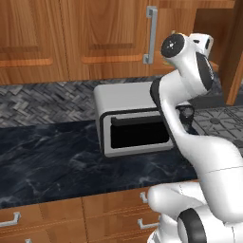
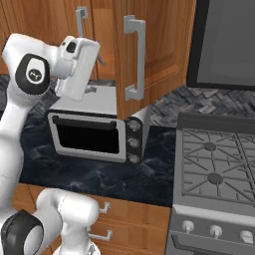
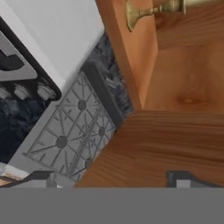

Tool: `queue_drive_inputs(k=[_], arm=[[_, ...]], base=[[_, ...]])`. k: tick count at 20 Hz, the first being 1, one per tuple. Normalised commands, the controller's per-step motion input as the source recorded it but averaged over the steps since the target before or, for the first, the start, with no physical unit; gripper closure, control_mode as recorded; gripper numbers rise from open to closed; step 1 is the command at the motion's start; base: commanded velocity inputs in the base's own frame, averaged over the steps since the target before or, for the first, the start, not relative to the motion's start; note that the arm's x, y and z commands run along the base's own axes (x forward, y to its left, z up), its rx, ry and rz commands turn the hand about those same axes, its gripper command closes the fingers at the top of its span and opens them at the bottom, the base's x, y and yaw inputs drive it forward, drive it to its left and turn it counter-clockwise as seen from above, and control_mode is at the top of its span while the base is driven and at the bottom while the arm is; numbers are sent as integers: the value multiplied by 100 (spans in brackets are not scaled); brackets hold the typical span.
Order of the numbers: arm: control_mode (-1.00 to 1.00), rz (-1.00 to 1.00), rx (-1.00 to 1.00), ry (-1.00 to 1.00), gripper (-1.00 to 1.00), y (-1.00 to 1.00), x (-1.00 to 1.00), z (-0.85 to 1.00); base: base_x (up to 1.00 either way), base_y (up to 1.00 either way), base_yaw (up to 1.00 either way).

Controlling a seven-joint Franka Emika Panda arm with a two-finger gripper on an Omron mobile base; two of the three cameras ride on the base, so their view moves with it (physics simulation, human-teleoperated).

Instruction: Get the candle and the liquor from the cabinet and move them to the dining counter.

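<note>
Reddish-brown wooden wall cabinet (image 2: 154, 50) stands with one panelled door swung open above the black marble-look counter (image 1: 52, 156). In the hand view, the brass holder of the candle (image 3: 151, 11) lies at the top edge inside the cabinet's open compartment, its round base on the wooden cabinet floor. The gripper (image 3: 113, 177), jaws wide apart, holds nothing. No writing is legible on the silver toaster oven (image 2: 97, 132).
</note>
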Motion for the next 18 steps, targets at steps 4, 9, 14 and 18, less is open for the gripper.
queue_drive_inputs(k=[4,9,14,18], arm=[[-100,-28,0,6,-100,-88,29,-21],[-100,-28,0,0,-100,-99,-6,-28],[-100,-24,0,-7,-100,-100,-52,-33],[-100,-22,0,-7,-100,-100,-55,-18]], base=[[0,0,0],[0,0,0],[0,0,0],[0,0,0]])
